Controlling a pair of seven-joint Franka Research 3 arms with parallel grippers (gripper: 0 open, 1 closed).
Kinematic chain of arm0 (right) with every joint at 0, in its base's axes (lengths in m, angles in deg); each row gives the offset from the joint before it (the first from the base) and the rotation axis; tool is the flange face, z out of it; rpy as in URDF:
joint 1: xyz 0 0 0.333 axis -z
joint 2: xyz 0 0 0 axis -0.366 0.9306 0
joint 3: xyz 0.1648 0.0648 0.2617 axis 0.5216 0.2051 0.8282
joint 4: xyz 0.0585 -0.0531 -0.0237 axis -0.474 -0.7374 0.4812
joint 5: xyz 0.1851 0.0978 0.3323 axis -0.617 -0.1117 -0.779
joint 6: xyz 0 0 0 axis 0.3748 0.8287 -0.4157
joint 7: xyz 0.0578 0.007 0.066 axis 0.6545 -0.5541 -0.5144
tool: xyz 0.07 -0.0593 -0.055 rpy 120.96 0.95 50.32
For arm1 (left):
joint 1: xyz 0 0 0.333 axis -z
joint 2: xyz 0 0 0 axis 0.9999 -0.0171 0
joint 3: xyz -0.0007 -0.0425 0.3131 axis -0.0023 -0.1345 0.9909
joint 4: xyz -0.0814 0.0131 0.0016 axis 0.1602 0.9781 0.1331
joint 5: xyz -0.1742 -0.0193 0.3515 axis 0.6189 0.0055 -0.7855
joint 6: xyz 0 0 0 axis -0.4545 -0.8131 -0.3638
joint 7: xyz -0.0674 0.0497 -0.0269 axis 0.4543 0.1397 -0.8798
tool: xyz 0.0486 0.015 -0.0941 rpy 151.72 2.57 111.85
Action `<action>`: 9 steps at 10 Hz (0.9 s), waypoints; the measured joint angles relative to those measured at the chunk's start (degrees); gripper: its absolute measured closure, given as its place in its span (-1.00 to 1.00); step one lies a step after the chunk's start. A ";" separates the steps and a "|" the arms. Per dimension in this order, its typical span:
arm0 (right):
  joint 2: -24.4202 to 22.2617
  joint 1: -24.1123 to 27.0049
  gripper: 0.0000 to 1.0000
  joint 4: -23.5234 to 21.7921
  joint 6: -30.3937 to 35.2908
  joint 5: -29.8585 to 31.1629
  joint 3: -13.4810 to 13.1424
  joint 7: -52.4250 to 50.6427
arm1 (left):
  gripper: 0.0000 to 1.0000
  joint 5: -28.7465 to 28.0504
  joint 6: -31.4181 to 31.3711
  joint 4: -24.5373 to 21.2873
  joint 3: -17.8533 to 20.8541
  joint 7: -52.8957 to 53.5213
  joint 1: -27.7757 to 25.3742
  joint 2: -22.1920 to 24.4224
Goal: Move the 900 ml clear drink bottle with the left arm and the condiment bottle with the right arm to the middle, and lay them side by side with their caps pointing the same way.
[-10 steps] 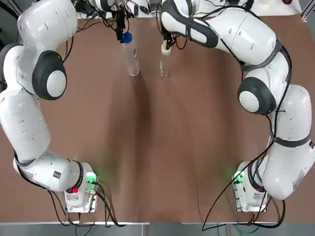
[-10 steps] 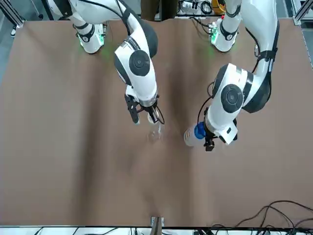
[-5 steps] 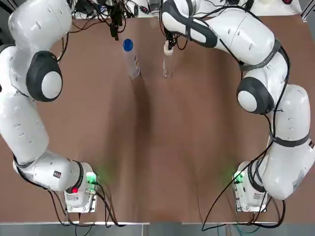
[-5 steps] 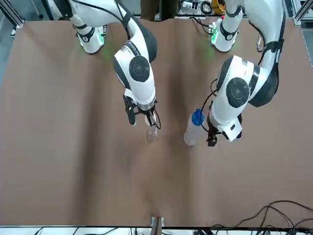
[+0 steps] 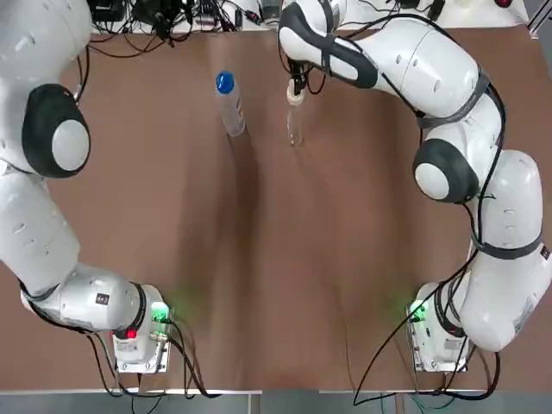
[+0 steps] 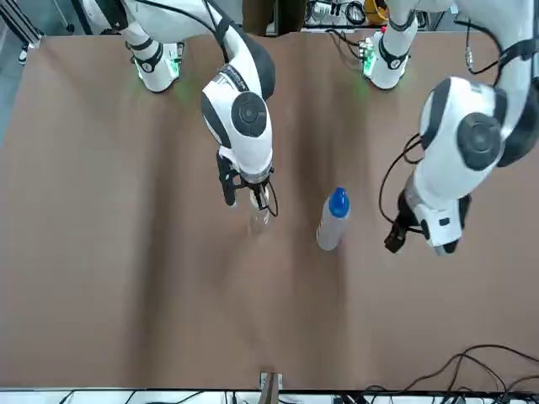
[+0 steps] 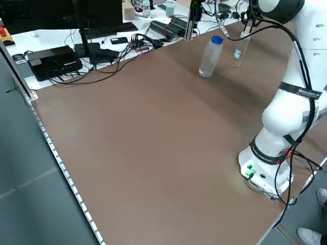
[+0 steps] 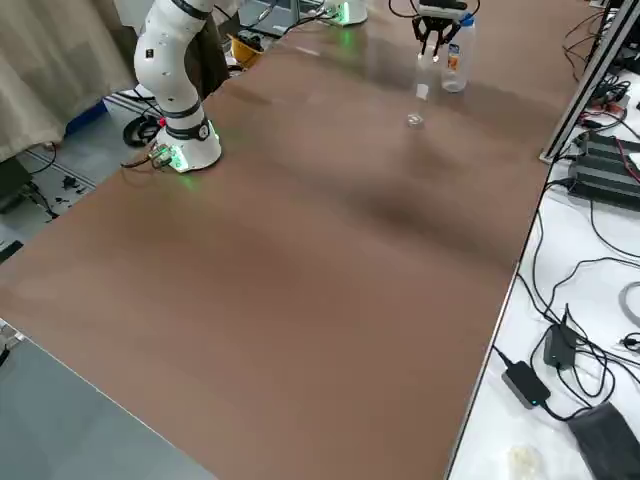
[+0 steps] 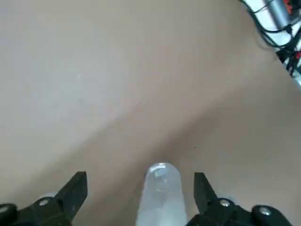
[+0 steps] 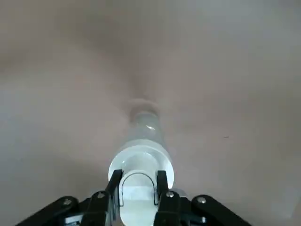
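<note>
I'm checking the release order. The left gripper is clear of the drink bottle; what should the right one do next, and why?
Probably open the right gripper and lift straight up: it grips the cap of the condiment bottle, which stands upright beside the drink bottle, and the left gripper hangs open, apart from both.

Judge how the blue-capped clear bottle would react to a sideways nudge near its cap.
The clear bottle stands upright, tall on a narrow base, with the left claw clear of it, so it would probably tip rather than slide. It looks empty, hence likely light. Its round body would probably roll once down on the table.
</note>
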 joint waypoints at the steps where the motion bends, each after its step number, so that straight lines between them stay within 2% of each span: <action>1: 0.01 0.05 0.33 0.02 -0.76 0.01 -0.26 0.06 | -1.00 0.02 0.25 -0.01 -0.07 6.75 -0.62 0.52; 5: 0.02 0.29 0.33 0.08 -3.24 0.05 -0.85 0.06 | -1.00 1.10 0.32 -0.29 -1.05 23.76 0.40 0.57; 7: 0.06 0.38 0.33 0.08 -3.53 0.12 -1.04 0.05 | -1.00 4.36 -1.41 -0.29 -1.12 26.16 0.26 0.56; 9: 0.11 0.64 0.33 0.10 -3.74 0.13 -1.28 0.04 | -1.00 4.46 -2.79 -0.42 -2.99 27.22 0.86 0.44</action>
